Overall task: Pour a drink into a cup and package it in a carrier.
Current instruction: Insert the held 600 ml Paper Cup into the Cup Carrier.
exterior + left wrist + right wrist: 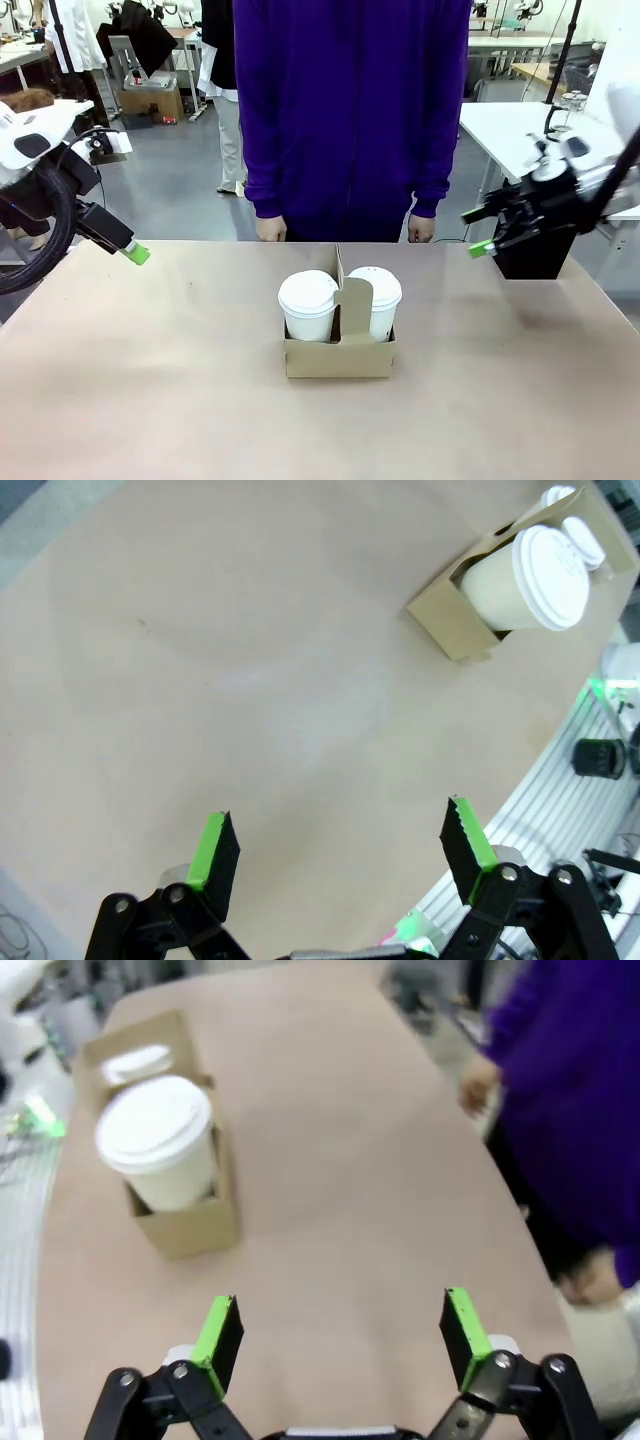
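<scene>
So at this point the brown cardboard cup carrier (pixel 338 355) sat pretty much dead centre on the tan bench (pixel 150 400), with its upright middle handle sticking up between two tall white paper cups with white lids (pixel 308 305), one in the left slot and one in the right, both standing straight. The left claw (pixel 138 253) hung out at the left edge of the bench, jaws spread wide with nothing in them, well apart from the carrier; its own wrist view showed the green pads (pixel 213 850) gaping over bare bench. The right claw (pixel 482 247) did the same over on the right side, wide open and empty, also well clear. A person in a purple top (pixel 350 110) stood at the far edge with both hands down by the bench rim. Looked to me like the packing part was basically done. As for handling, I'd guess that carrier is light cardboard that flexes easily, and if the cups are full it's top-heavy and sloshy, so squeezing the side walls would probably buckle it or crush a cup. The handle in the middle seems like the only sane spot to pinch, gripping across its flat faces and lifting straight up so nothing tips. The paper cups themselves would dent if squeezed hard.
</scene>
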Action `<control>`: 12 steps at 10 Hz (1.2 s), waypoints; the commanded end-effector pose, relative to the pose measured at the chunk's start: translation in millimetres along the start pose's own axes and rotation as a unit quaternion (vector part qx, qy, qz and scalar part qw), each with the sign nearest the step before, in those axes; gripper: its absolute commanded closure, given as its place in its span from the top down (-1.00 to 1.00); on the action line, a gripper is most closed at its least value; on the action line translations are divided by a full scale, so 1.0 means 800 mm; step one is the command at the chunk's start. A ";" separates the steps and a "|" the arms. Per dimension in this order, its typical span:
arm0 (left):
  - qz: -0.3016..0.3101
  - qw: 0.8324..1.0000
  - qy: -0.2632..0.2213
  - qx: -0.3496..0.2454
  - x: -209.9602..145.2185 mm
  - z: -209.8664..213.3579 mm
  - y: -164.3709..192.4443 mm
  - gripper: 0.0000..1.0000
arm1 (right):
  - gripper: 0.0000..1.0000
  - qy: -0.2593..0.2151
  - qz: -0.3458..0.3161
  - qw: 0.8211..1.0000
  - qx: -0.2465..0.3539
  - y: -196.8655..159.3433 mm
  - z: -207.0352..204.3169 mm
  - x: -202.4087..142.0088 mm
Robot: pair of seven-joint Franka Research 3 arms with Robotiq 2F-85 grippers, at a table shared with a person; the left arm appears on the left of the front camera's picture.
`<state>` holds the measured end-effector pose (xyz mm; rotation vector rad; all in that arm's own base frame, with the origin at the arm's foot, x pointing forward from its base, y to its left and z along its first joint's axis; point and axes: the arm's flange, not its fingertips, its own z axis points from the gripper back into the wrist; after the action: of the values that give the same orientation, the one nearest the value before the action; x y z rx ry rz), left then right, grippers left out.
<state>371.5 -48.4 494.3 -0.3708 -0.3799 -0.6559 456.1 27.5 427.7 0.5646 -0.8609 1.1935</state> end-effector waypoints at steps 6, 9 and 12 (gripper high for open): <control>0.004 1.000 0.004 0.005 0.001 0.002 0.000 1.00 | 1.00 0.028 -0.163 0.983 -0.084 0.039 0.043 -0.006; 0.004 1.000 0.004 0.005 0.001 0.002 0.000 1.00 | 1.00 0.019 -0.097 0.990 -0.102 0.042 0.058 -0.007; 0.004 1.000 0.004 0.005 0.001 0.002 0.000 1.00 | 1.00 0.019 -0.097 0.990 -0.102 0.042 0.058 -0.007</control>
<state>371.6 -48.3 494.1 -0.3706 -0.3795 -0.6556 409.7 0.4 447.3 0.4609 -0.8524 0.9015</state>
